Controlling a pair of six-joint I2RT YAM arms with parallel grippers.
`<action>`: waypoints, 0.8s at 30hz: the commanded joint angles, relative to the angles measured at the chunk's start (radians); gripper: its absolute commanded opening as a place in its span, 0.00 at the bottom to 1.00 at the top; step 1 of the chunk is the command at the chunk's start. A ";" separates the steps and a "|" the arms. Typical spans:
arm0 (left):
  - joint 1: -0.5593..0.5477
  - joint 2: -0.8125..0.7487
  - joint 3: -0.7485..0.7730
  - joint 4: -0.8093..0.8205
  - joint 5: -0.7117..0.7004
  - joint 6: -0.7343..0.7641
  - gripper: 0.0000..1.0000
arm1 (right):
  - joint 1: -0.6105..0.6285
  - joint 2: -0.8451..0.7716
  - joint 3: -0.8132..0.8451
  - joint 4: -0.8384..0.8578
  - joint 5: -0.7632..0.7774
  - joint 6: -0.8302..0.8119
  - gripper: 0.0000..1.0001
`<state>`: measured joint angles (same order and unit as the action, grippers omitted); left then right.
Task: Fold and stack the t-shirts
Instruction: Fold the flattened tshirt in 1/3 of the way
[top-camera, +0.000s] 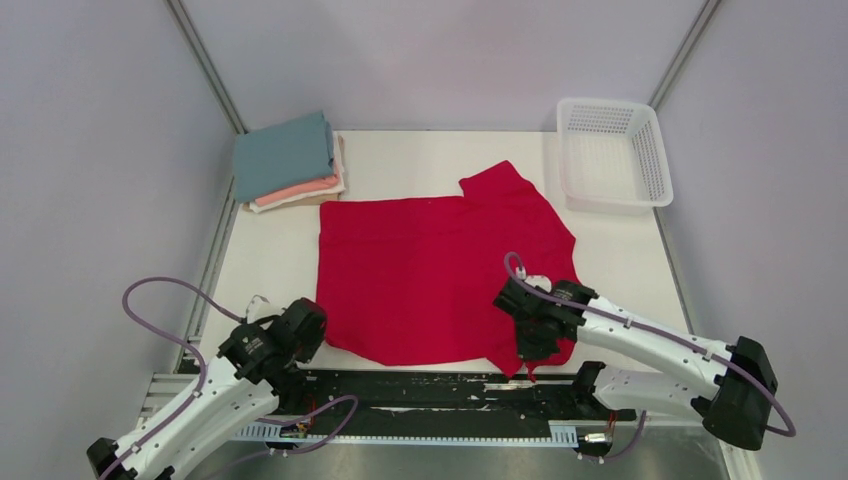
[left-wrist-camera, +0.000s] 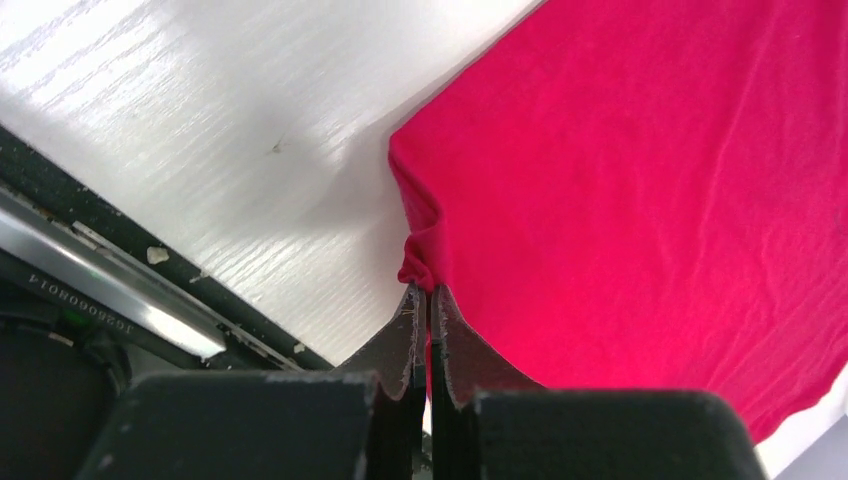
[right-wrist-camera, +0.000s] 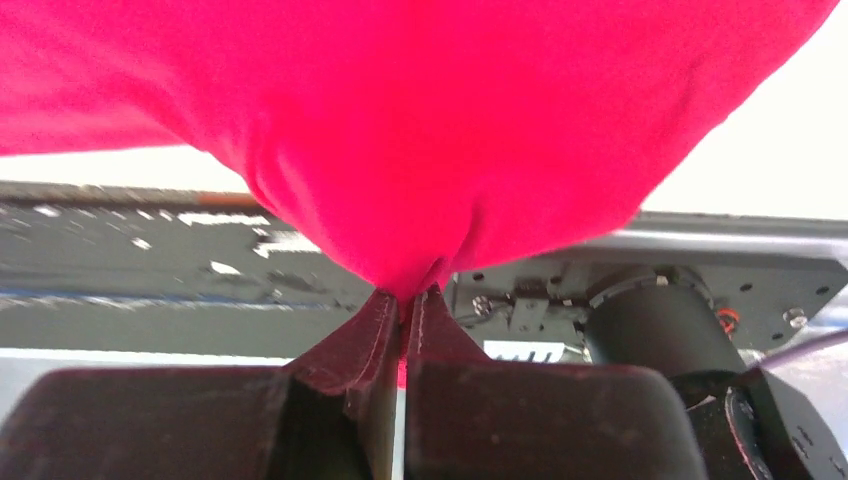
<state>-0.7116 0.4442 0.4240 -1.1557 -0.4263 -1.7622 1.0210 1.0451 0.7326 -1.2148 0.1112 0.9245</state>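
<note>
The crimson-red t-shirt (top-camera: 430, 270) lies spread on the white table (top-camera: 280, 250), one sleeve pointing to the far right. My left gripper (top-camera: 312, 322) is shut on its near left edge; the left wrist view shows the pinched red cloth (left-wrist-camera: 620, 180) bunched at the fingertips (left-wrist-camera: 412, 305). My right gripper (top-camera: 527, 348) is shut on the near right corner, and red cloth (right-wrist-camera: 430, 120) hangs from it in the right wrist view. A folded stack sits at the far left: teal-blue (top-camera: 283, 156) on top, salmon-pink (top-camera: 300, 189) under it, cream (top-camera: 300, 198) at the bottom.
A white plastic mesh basket (top-camera: 612, 152) stands at the far right corner. A black rail (top-camera: 430, 385) runs along the table's near edge between the arm bases. Grey walls close in both sides.
</note>
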 joint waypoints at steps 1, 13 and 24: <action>0.004 0.013 0.039 0.057 -0.118 0.034 0.00 | -0.143 0.002 0.087 0.112 0.093 -0.127 0.00; 0.198 0.208 0.103 0.289 -0.124 0.241 0.00 | -0.457 0.180 0.263 0.382 0.092 -0.421 0.00; 0.386 0.451 0.151 0.549 -0.011 0.460 0.00 | -0.600 0.427 0.381 0.479 -0.002 -0.555 0.03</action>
<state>-0.3706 0.8402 0.5320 -0.7506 -0.4507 -1.4033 0.4541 1.4048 1.0325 -0.8162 0.1493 0.4511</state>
